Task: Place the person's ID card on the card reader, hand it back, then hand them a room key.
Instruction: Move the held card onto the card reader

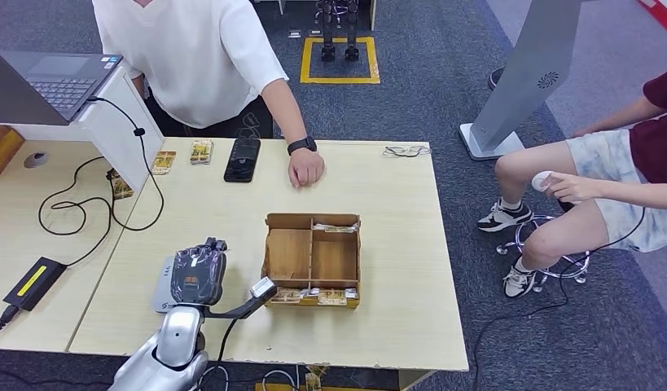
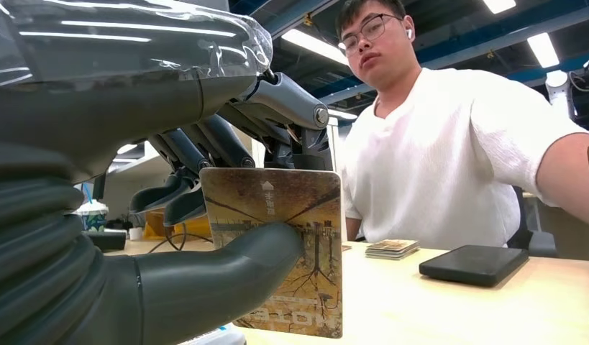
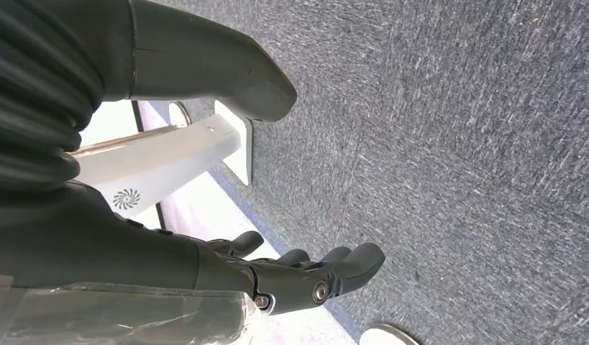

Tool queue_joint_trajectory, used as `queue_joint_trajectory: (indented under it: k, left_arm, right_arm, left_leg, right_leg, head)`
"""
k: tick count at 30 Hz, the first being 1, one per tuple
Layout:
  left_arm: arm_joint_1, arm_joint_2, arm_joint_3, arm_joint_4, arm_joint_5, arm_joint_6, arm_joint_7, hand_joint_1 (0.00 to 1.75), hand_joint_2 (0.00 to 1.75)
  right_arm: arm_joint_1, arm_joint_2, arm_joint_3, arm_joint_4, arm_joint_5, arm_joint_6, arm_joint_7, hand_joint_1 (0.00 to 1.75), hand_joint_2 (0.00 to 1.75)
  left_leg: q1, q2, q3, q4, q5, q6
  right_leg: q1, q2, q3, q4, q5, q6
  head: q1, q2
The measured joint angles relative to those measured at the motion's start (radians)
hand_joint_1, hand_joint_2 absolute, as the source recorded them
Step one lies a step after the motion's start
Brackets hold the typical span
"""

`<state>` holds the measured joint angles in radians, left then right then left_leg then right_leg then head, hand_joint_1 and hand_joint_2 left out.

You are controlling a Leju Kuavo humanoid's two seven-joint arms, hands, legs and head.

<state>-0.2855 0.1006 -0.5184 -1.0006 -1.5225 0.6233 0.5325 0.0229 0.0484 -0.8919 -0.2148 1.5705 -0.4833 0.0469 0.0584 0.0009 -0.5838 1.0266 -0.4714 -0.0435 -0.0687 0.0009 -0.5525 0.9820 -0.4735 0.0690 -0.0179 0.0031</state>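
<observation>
**Left hand pinching a card above the card reader**

Here the left hand [image 1: 198,275] holds a printed card [image 2: 280,248] between the thick thumb [image 2: 226,277] and the darker fingers [image 2: 177,192] behind it, as the left wrist view shows. The card stands roughly upright in the grasp, and its lower edge and 1 side edge are free of the hand. In the head view the hand sits over a grey card reader [image 1: 162,287] near the front left of the bench [image 1: 395,236]. Whether the card touches the reader cannot be told.

The right hand [image 3: 306,277] hangs beside the body over the blue carpet [image 3: 449,144], fingers loosely apart, holding nothing.

Handling, as a judgement: the card looks thin, stiff, light and glossy. It is likely to slide under a weak pinch and to lie too flat to lift easily once set down. The present hold, on the faces near 1 edge, leaves most of the card free for a person to take.

A person in a white shirt [image 1: 191,57] sits across the bench, 1 hand [image 1: 305,169] resting on it. A wooden divided tray [image 1: 312,259] holds similar cards along its front wall. A dark phone [image 1: 243,159] and 2 small card stacks [image 1: 201,151] lie by the far edge.
</observation>
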Motion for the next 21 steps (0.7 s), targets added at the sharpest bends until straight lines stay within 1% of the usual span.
queue_joint_trajectory:
  k: [4, 13, 21]
  left_arm:
    - [0.0, 0.0, 0.0, 0.006, 0.0, -0.011, 0.0, 1.75, 1.75]
    - [-0.001, -0.003, 0.0, 0.014, 0.0, -0.086, -0.02, 1.75, 1.75]
    - [-0.001, -0.011, 0.004, 0.015, 0.0, -0.098, -0.053, 1.75, 1.75]
  right_arm:
    - [0.0, 0.0, 0.0, 0.0, 0.0, 0.0, 0.001, 0.0, 1.75]
    - [0.0, 0.0, 0.009, 0.0, 0.0, 0.0, 0.009, 0.0, 1.75]
    - [0.0, 0.0, 0.019, 0.0, 0.0, 0.005, 0.011, 0.0, 1.75]
  left_leg:
    - [0.0, 0.0, 0.0, 0.0, 0.0, 0.0]
    - [0.0, 0.0, 0.0, 0.0, 0.0, 0.0]
    - [0.0, 0.0, 0.001, 0.0, 0.0, 0.0]
  right_leg:
    - [0.0, 0.0, 0.0, 0.0, 0.0, 0.0]
    - [0.0, 0.0, 0.001, 0.0, 0.0, 0.0]
    - [0.0, -0.001, 0.002, 0.0, 0.0, 0.0]
  head:
    - [0.0, 0.0]
    - [0.0, 0.0]
    - [0.0, 0.0]
